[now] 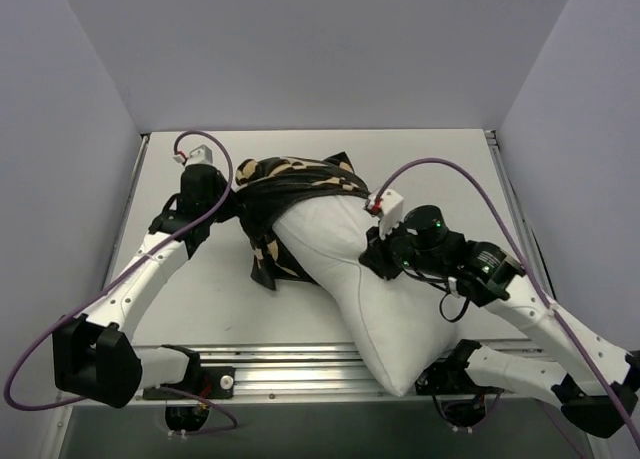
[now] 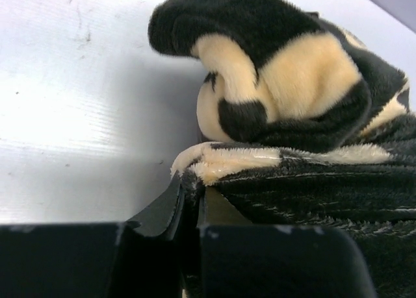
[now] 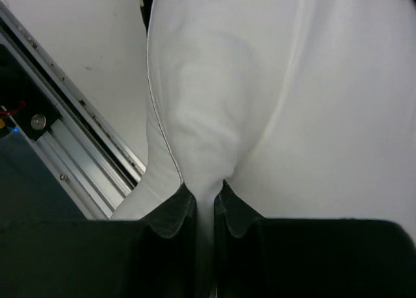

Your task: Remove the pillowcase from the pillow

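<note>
At the near edge, the bottom corner of the plain white plump cushion, the pillow (image 1: pixel 385 309), hangs over the aluminium rail (image 1: pixel 290 364) and hides a stretch of it between the two arm bases. The pillow lies slantwise across the white bench (image 1: pixel 200 289).

The right claw (image 3: pixel 205 204) is closed tight on a pinched ridge of the pillow's white fabric, about midway along its right side. In the right wrist view the ridge rises from between the black fingertips. How deep the fold reaches inside them cannot be seen.

Farther back, the black velvety pillowcase with tan flower motifs (image 1: pixel 295 184) is bunched in thick folds around the pillow's far end. That end and the cover's opening are hard to make out. A flap of the cover droops onto the bench left of the pillow.

The left claw (image 2: pixel 188 197) is closed on the cover's left edge, with a black-and-tan hem clamped between its fingers. From above, those fingertips are lost against the dark fabric.
</note>
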Controlling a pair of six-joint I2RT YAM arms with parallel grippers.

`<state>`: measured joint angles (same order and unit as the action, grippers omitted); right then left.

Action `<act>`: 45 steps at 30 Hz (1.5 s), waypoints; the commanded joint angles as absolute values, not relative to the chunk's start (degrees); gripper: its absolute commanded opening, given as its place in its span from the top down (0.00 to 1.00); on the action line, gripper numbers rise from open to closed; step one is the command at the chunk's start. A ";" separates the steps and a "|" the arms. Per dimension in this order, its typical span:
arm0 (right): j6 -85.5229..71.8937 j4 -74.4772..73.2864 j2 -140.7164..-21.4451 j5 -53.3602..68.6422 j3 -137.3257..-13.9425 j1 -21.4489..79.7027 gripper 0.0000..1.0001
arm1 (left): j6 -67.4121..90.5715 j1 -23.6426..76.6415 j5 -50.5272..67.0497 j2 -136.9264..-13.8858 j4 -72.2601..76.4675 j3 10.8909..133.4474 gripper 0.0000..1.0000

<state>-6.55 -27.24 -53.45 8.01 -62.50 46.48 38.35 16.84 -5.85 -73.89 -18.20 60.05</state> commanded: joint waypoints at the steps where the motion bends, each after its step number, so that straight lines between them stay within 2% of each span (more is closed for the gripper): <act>1: -4.92 -25.58 -59.40 18.62 -61.52 46.58 0.98 | 37.36 18.36 -11.78 -69.62 -17.92 57.05 0.96; 2: -4.92 -25.40 -60.72 21.77 -61.44 46.58 0.85 | 37.01 19.15 -11.78 -67.52 -18.97 56.08 0.89; 4: -5.18 -25.14 -63.36 24.60 -61.61 46.76 0.66 | 35.78 19.16 -12.22 -65.05 -22.75 53.62 0.75; 5: -5.45 -24.18 -63.54 26.70 -61.61 46.76 0.49 | 34.90 19.07 -12.74 -61.99 -23.81 53.09 0.58; 7: -7.11 -22.95 -62.85 26.55 -62.22 46.58 0.32 | 29.57 19.25 -13.54 -59.16 -24.87 53.70 0.45; 10: -10.70 -21.18 -61.09 17.52 -63.71 43.43 0.17 | 20.78 19.60 -10.29 -56.16 -22.42 57.64 0.29; 12: -11.42 -21.62 -61.26 14.69 -64.42 39.92 0.14 | 18.03 19.77 -8.36 -57.56 -21.36 60.89 0.21; 14: -12.83 -20.92 -61.43 15.81 -64.16 32.98 0.11 | 15.04 20.65 -4.58 -61.67 -21.01 66.69 0.19; 20: -19.23 -16.36 -61.87 27.23 -59.42 15.06 0.07 | 6.87 32.15 -0.26 -78.53 -21.18 83.10 0.12; 23: -23.10 -11.54 -62.66 32.58 -55.65 11.79 0.06 | 2.99 38.38 0.00 -88.46 -24.95 89.98 0.11; 27: -26.36 -7.65 -64.24 36.03 -51.60 11.69 0.05 | 2.90 41.04 2.37 -98.77 -28.65 99.56 0.11; 30: -25.75 -6.86 -65.04 36.21 -49.49 11.78 0.03 | 3.25 41.84 2.37 -104.58 -30.41 102.12 0.13; 32: -25.49 -4.94 -65.74 36.21 -48.08 11.95 0.00 | 4.04 41.84 2.20 -106.43 -30.15 101.87 0.20; 33: -25.75 -3.79 -66.09 37.17 -47.55 12.13 0.00 | 4.39 41.66 1.33 -106.44 -29.19 101.17 0.31; 35: -25.67 -1.86 -67.93 38.05 -46.76 13.62 0.00 | 5.18 41.31 -0.69 -105.22 -27.26 98.36 0.45; 36: -25.23 -1.58 -68.55 37.53 -46.84 14.58 0.00 | 5.53 41.13 -1.31 -104.42 -26.38 97.13 0.61; 39: -23.47 -1.06 -71.62 36.74 -47.55 20.02 0.00 | 6.94 40.08 -3.16 -100.73 -23.47 92.38 0.84; 40: -23.29 -0.62 -72.33 36.91 -47.72 23.17 0.00 | 7.47 39.64 -4.03 -98.81 -22.94 91.24 0.95; 41: -23.03 -0.53 -73.64 37.00 -47.99 24.51 0.00 | 7.82 39.46 -5.96 -97.83 -22.33 89.06 0.98; 45: -21.28 -0.62 -74.53 35.95 -50.18 30.75 0.01 | 10.54 37.80 -8.17 -92.65 -18.38 82.64 0.98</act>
